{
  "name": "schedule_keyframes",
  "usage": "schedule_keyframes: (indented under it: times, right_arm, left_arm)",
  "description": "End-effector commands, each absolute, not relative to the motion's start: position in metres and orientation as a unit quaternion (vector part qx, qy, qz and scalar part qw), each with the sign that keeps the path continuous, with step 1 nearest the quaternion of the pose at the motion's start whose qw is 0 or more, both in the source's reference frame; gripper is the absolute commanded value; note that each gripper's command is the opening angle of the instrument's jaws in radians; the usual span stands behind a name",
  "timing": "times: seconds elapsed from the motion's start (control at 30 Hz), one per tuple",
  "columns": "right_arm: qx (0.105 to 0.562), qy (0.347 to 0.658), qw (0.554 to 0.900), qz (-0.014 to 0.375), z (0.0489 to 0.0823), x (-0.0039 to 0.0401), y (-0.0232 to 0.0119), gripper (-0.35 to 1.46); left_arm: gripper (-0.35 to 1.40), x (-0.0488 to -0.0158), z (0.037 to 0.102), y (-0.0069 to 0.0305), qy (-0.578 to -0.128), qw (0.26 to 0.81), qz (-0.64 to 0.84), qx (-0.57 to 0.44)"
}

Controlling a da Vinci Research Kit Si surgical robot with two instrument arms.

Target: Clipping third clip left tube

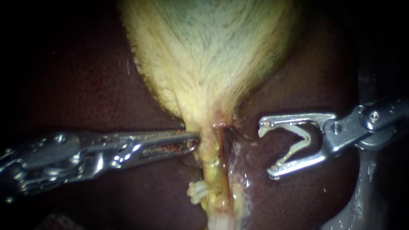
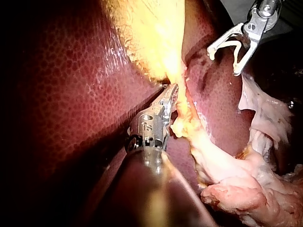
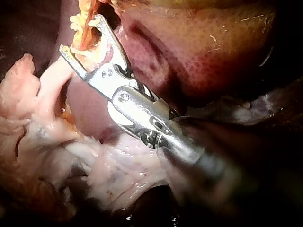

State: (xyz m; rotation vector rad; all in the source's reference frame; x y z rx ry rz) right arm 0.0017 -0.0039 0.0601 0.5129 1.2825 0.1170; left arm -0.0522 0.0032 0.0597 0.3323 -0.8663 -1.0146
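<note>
against dark liver (image 1: pixel 91 99), left instrument (image 1: pixel 194 141) seemingly pinches gallbladder (image 1: pixel 213 46); endoscope shows right instrument's (image 1: pixel 266 151) jaws holding a clip (image 1: pixel 306 136).

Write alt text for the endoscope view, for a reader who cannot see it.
The right instrument holds a white clip in wide-spread jaws, just clear of the yellowish tube that runs down from the gallbladder over dark red liver. The left instrument reaches the tube from the other side.
</note>
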Motion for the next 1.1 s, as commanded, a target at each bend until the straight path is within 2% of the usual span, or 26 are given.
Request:
schedule_keyframes:
  times: [0.03,0.23,0.43,0.7,1.1]
  right_arm:
    - [0.236,0.591,0.769,0.054,0.0603,0.0021,-0.0042,0.60]
    - [0.246,0.592,0.766,0.046,0.0624,0.0054,-0.0068,0.60]
    - [0.278,0.579,0.762,0.079,0.0654,0.0099,-0.0097,0.60]
    - [0.291,0.569,0.761,0.112,0.0681,0.0119,-0.0088,0.59]
    - [0.290,0.564,0.764,0.121,0.0725,0.0124,-0.0088,0.59]
  left_arm:
    - [-0.35,-0.0520,0.0595,0.0032,-0.400,0.773,-0.468,0.154]
    - [-0.35,-0.0503,0.0587,0.0033,-0.400,0.773,-0.466,0.156]
    - [-0.35,-0.0476,0.0575,0.0035,-0.397,0.774,-0.470,0.149]
    - [-0.35,-0.0470,0.0567,0.0033,-0.395,0.774,-0.471,0.148]
    - [-0.35,-0.0474,0.0557,0.0031,-0.397,0.772,-0.474,0.146]
